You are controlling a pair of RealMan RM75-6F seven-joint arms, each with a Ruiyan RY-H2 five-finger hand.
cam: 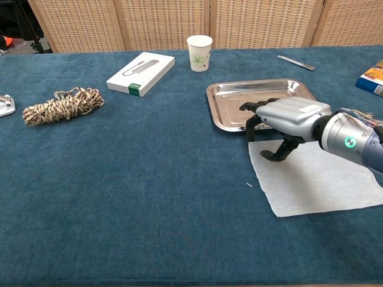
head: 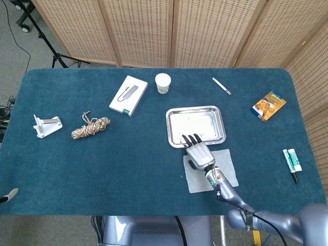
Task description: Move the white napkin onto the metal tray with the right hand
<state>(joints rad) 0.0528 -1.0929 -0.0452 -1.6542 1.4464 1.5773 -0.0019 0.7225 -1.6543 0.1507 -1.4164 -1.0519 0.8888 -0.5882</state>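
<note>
The white napkin lies flat on the blue table cloth, on the near side of the metal tray and just beside it. It is close to square, so no long axis is clear. In the head view its edges are turned a little against the table edge; its left far corner points toward the tray's near rim.

The right hand is palm down above the far left part of the napkin. Its fingers are curved and a little apart, and they hold nothing. The dark fingertips reach past the napkin's far edge to the near rim of the tray; whether they touch the rim, I cannot tell. The thumb hangs down over the napkin near its left edge, close to the paper, but contact is not clear. Most of the napkin spreads to the right of and nearer than the hand, partly under the wrist.

The tray holds no object; only reflections show on its bottom. A white paper cup stands upright to the far left of the tray, and its inside is too small to judge.

Further left lie a flat white box, a bundle of rope and a small white bracket. To the right are a colourful packet, a thin pen-like stick and white-green tubes. The left hand does not appear in either view.
</note>
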